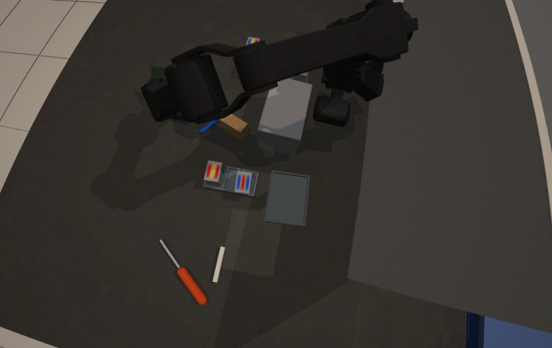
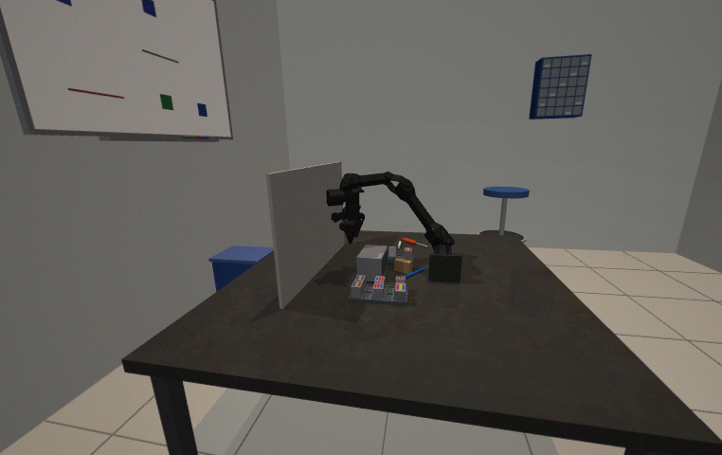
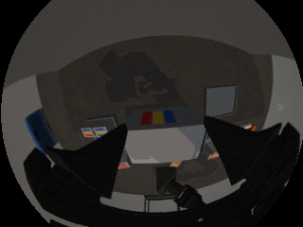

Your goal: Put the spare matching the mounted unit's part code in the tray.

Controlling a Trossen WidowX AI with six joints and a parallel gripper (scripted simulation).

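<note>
Gripper [image 3: 165, 146] hangs wide open, holding nothing, facing the mounted unit [image 3: 166, 140] – its code label [image 3: 158, 117] reads red, yellow, blue. Read all 3 stripes before choosing; spares [image 2: 379, 280] sit in their rack

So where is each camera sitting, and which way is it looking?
Top: sits high above the table, looks straight down; the black arm crosses the picture.
Exterior: stands off beyond the table's far end, looks across it at the whole arm and its open end effector.
Wrist: rides on the arm, looks down between two dark fingers at the grey unit's red, yellow and blue label.
Top and exterior both show the orange screwdriver.
</note>
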